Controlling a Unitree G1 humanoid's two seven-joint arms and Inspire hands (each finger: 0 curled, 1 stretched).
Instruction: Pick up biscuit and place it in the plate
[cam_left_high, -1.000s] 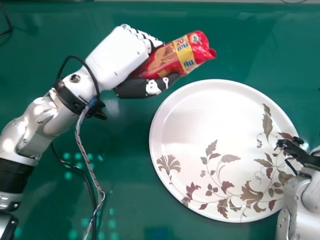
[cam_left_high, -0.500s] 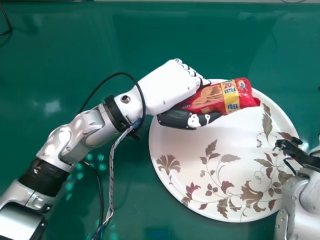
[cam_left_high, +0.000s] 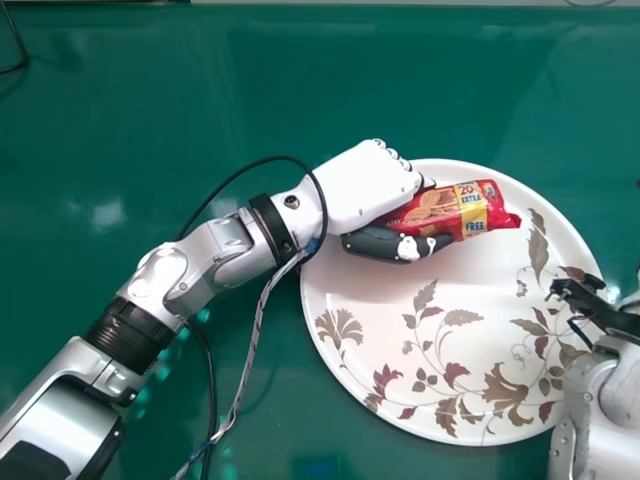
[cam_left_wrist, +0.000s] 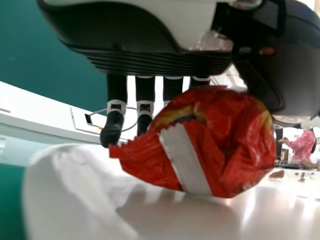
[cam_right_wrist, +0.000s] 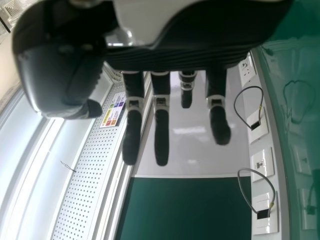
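My left hand (cam_left_high: 375, 190) is over the upper left part of the white plate (cam_left_high: 390, 290), its fingers and thumb gripping the red biscuit packet (cam_left_high: 450, 208). The packet points rightward above the plate's upper part; whether it touches the plate I cannot tell. In the left wrist view, the packet (cam_left_wrist: 220, 145) is held between the fingers and thumb of my left hand (cam_left_wrist: 116, 100), low over the pale plate surface (cam_left_wrist: 165, 215). My right hand (cam_left_high: 600, 310) stays at the plate's right edge, and in the right wrist view that hand (cam_right_wrist: 161, 125) has straight fingers and holds nothing.
The green table (cam_left_high: 150, 80) surrounds the plate. A black cable (cam_left_high: 212, 380) and a twisted wire (cam_left_high: 255, 330) hang from the left arm down to the table's near side. Another cable (cam_left_high: 20, 45) lies at the far left corner.
My left hand has moved right and nearer, carrying the packet from beyond the plate's upper left rim to over the plate. The right hand has hardly moved.
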